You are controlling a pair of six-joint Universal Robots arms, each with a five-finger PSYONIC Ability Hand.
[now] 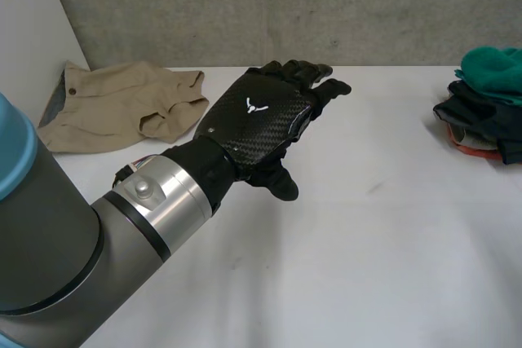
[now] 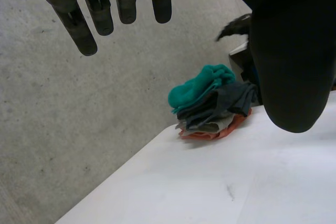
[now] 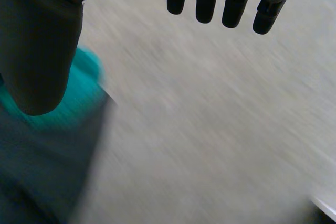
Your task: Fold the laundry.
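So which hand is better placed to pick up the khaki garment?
Left, probably. The left hand hangs open and empty just beside the khaki garment, while the right hand, also open, is by the teal cloth on the clothes pile at the table's other end.

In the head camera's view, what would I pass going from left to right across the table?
The tan garment → the robot's left hand, fingers straight → the clothes pile with a teal piece on top.

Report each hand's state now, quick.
Left hand: open, fingers straight, holding nothing.
Right hand: open, fingers straight, holding nothing.
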